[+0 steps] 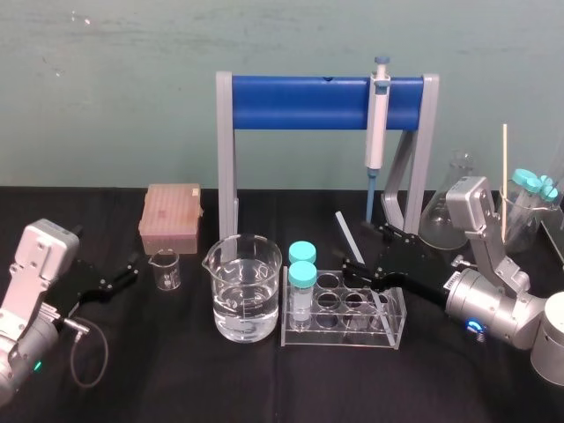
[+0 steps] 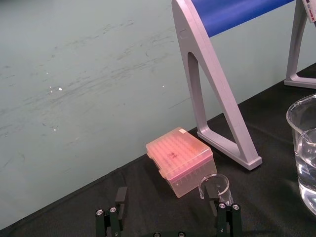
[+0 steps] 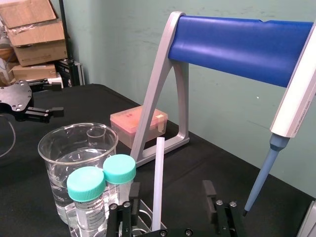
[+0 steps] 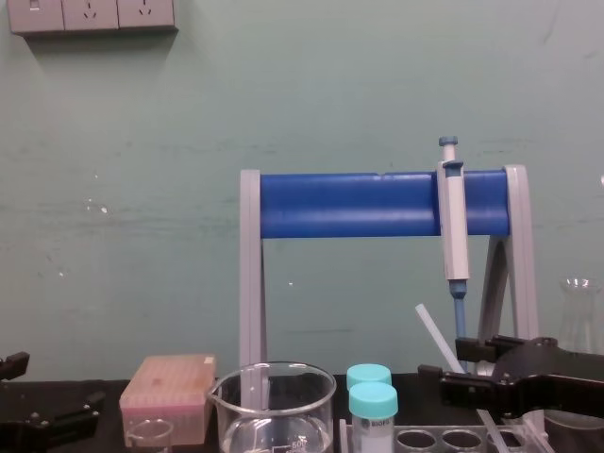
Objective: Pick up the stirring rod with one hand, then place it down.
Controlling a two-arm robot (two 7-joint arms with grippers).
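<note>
The stirring rod (image 1: 345, 231) is a thin whitish rod leaning in the clear test tube rack (image 1: 291, 337), its upper end pointing up and back. My right gripper (image 1: 361, 248) reaches over the rack from the right, fingers apart on either side of the rod. In the right wrist view the rod (image 3: 158, 177) stands between the fingers (image 3: 209, 191), nearer one of them, and I see no contact on both sides. From the chest the rod (image 4: 431, 329) slants up out of the right gripper (image 4: 453, 363). My left gripper (image 1: 123, 271) rests open at the table's left.
A large beaker of water (image 1: 242, 295) stands left of the rack, which holds two teal-capped tubes (image 1: 302, 264). A small beaker (image 1: 165, 269) and a pink tip box (image 1: 170, 216) sit farther left. Behind is the blue stand (image 1: 300, 101) with a hanging pipette (image 1: 377, 115); flasks (image 1: 441, 216) stand at the right.
</note>
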